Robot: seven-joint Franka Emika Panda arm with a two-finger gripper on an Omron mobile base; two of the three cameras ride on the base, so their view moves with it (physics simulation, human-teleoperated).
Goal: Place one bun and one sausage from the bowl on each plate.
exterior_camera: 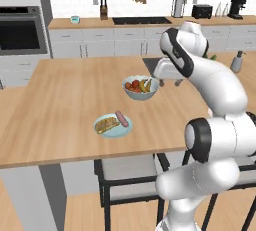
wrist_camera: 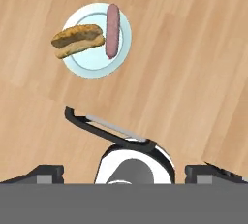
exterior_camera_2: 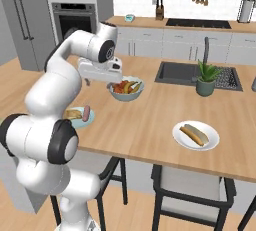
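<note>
Gripper [wrist_camera: 124,173] jaws wide, nothing between the fingertips [wrist_camera: 46,173] — hand sits high over the wooden counter [exterior_camera: 60,105], looking straight down at it. In the right base view the hand [exterior_camera_2: 100,71] hangs above the counter, just left of the fruit bowl [exterior_camera_2: 126,89].

Room to move: bare wood all around the pale blue-green plate [wrist_camera: 98,41], which sits near the counter's front edge in the left base view [exterior_camera: 113,125]. Below that edge, a dark-framed stool [exterior_camera: 125,172] with a pale seat. The fruit bowl [exterior_camera: 140,87] is well apart from that plate, farther back on the counter. In the right base view the sink [exterior_camera_2: 176,73] and a potted plant [exterior_camera_2: 205,79] take up the far right side, with open wood between them and the white plate [exterior_camera_2: 195,135].

Contents:
- blue-green plate — one bun [wrist_camera: 77,40], browned, split, overhanging the plate rim on one side; one sausage [wrist_camera: 112,30], pink, straight, lying beside the bun, one end past the rim. Bun end and sausage are close; cannot tell if they touch.
- white plate — a split bun [exterior_camera_2: 196,134], with no sausage on it. Plate is near the front edge, above a second stool [exterior_camera_2: 192,185].
- fruit bowl — red, yellow, orange fruit.
</note>
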